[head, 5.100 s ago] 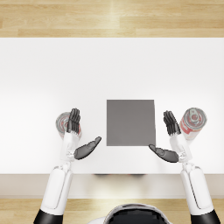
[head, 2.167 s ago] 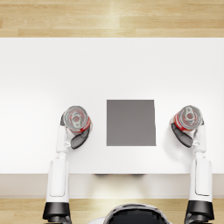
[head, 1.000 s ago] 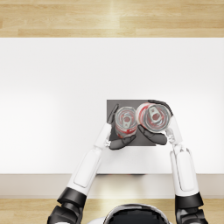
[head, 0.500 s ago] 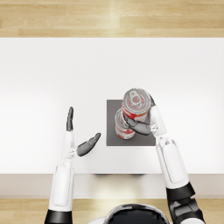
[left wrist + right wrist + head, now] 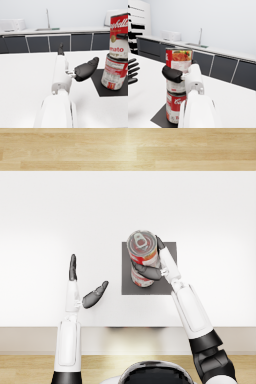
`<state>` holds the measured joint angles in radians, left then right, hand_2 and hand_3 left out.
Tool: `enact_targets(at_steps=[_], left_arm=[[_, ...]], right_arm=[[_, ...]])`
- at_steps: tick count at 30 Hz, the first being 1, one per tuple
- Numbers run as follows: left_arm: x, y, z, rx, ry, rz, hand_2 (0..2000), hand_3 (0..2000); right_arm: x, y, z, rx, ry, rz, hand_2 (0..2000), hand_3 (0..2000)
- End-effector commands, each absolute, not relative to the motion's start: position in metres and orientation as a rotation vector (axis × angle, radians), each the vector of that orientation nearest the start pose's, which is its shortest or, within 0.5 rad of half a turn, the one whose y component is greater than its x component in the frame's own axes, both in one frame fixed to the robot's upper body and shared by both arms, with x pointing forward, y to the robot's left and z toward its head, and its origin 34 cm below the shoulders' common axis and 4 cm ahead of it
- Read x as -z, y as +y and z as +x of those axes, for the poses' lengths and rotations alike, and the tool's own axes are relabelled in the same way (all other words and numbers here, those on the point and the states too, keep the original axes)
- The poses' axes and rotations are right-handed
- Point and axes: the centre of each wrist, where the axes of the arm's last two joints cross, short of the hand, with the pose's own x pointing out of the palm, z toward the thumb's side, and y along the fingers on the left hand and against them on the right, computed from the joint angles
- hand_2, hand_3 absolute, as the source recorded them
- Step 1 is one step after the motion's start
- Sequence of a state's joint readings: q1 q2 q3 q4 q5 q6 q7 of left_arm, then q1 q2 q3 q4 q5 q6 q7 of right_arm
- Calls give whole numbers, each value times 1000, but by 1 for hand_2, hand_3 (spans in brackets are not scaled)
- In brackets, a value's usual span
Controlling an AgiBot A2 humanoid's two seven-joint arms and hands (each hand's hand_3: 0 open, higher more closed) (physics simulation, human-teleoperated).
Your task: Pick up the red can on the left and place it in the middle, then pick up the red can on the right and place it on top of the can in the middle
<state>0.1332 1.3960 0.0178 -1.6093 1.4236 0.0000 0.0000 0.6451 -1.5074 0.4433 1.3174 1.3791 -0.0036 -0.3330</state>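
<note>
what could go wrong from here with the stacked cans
The upper can looks set slightly off centre on the lower can, so it may tip or slide off once the right hand, which grips it, lets go. Its fingers could also drag the can sideways on release and topple both onto the dark mat.

Bare white table (image 5: 60, 213) lies all round the stacked cans (image 5: 142, 259) on the dark mat (image 5: 167, 278).
</note>
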Motion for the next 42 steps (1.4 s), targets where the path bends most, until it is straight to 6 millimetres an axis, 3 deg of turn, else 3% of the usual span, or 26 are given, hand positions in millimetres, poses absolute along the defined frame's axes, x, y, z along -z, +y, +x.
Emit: enact_targets(at_steps=[1,2,3,5,6,13,24,28,31,34,38,41,42], left_arm=[[-147,219,254,1582,-119,161,0,0],[-147,219,254,1581,-120,161,0,0],[-146,218,254,1584,-118,157,0,0],[-144,219,254,1579,-114,149,0,0],[-144,220,254,1574,-115,148,0,0],[-148,216,256,1582,-134,154,0,0],[-155,206,256,1608,-163,164,0,0],[-173,201,253,1615,-224,216,0,0],[-198,204,255,1591,-302,288,0,0],[-223,217,256,1536,-370,365,0,0],[-245,227,254,1486,-429,431,0,0],[-247,232,254,1465,-434,435,0,0],[-238,226,254,1490,-410,406,0,0]], right_arm=[[-222,-96,335,-1942,100,-97,2000,1520],[-219,-96,335,-1940,104,-91,639,1193],[-215,-97,335,-1938,113,-82,0,867],[-213,-98,332,-1945,115,-78,0,213],[-216,-98,331,-1941,101,-80,0,0],[-252,-104,318,-1891,-68,-128,0,0],[-284,-119,300,-1814,-249,-171,0,0],[-299,-131,289,-1774,-335,-204,0,0],[-309,-148,283,-1713,-398,-219,0,0],[-310,-167,280,-1665,-428,-228,0,0],[-305,-185,276,-1583,-616,-396,0,0],[-298,-194,276,-1542,-649,-420,0,0],[-297,-196,277,-1534,-654,-423,0,0]])
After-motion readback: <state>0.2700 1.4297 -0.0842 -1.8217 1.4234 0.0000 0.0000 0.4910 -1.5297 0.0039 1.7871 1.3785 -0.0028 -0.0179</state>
